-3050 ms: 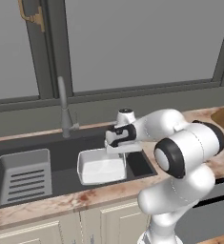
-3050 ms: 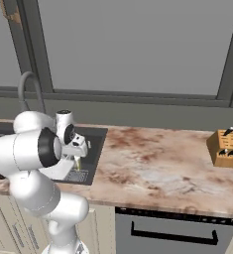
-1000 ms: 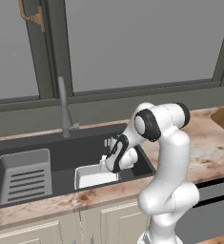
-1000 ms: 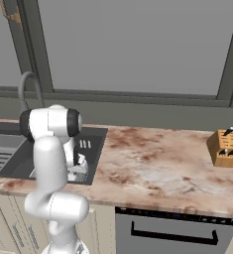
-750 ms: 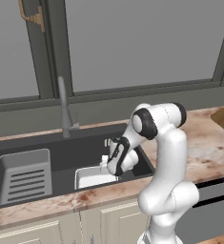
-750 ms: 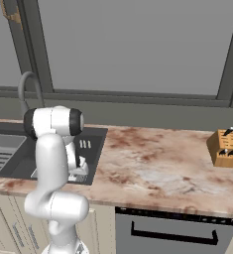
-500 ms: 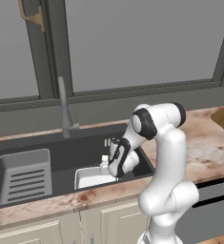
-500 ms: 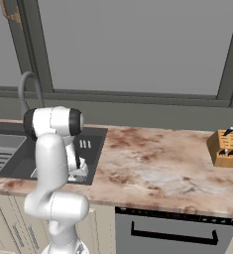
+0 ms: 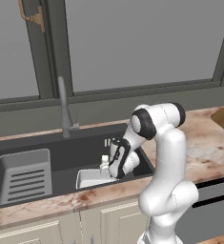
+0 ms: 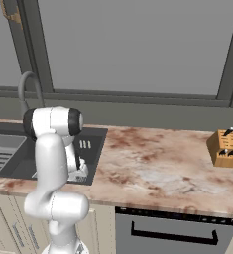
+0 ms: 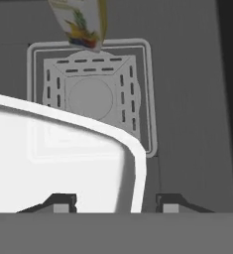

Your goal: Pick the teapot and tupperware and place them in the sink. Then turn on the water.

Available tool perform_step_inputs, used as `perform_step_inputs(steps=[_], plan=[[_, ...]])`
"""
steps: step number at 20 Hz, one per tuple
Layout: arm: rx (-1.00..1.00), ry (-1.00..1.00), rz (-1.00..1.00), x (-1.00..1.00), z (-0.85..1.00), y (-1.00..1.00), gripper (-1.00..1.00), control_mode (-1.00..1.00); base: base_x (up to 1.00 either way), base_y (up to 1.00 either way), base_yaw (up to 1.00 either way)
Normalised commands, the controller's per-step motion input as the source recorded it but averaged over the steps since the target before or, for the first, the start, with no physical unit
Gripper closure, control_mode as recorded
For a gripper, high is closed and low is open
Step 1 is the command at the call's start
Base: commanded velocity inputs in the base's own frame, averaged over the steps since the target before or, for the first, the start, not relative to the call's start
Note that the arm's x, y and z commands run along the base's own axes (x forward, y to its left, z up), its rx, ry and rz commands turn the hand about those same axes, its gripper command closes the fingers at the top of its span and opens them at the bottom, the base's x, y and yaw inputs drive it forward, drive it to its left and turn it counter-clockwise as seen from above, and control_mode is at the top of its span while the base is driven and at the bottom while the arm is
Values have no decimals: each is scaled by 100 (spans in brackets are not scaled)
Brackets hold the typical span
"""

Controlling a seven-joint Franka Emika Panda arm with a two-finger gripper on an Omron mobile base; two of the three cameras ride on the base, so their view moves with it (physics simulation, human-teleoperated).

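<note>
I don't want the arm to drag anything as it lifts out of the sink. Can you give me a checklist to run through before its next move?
1. Tupperware inside the sink: ok, it lies in the basin's right part.
2. Gripper let go of the tupperware: cannot tell; the fingertips stand apart, but the container's rim runs between them.
3. Teapot in the sink: ok, the hand view shows it by the drain, beyond the tupperware.
4. Path upward free: ok, nothing hangs over the hand in the left base view.
5. Faucet within sight for the water step: ok, it stands behind the basin, with no stream running.
</note>
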Motion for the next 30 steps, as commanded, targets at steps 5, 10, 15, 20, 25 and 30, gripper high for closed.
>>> perform_step_inputs(steps=[5, 10, 15, 20, 25, 30], plan=[[0, 0, 0, 0, 5, 0, -100, -100, 0, 0, 0], [1, -2, 0, 0, 43, -8, -100, -100, 0, 0, 0], [8, -11, 0, -2, 98, 0, -100, -100, 0, 0, 0], [11, -16, 0, -9, 100, -4, -100, -100, 0, 0, 0], [11, -17, 0, -3, 100, -17, -100, -100, 0, 0, 0], [2, -1, 0, 0, 99, -16, -100, -100, 0, 0, 0]])
